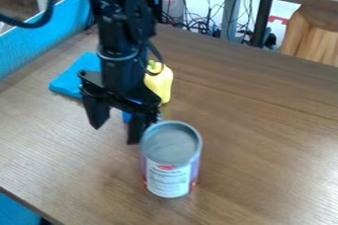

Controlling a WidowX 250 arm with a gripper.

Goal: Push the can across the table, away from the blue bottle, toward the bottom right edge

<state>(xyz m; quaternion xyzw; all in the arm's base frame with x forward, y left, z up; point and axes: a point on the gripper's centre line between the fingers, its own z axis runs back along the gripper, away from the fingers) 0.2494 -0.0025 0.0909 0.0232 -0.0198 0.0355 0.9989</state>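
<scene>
The black gripper (115, 132) hangs over the left half of the wooden table, its two fingers spread apart with nothing held between them. Close by its right finger stands an upright tin can (171, 160) with a grey top and a printed label; whether they touch I cannot tell. Behind the gripper on the right is a yellow pepper-shaped thing (160, 83) with a green stem, partly covered by the arm. A folded blue cloth (69, 78) lies behind it on the left. A small blue thing (127, 117) shows between the fingers, mostly hidden.
The brown wooden table (257, 135) spans most of the view. Along its upper left edge runs a blue barrier (49, 31). Beyond the far edge are tangled cables (210, 24), a black post (260, 21) and a light wooden piece (314, 34).
</scene>
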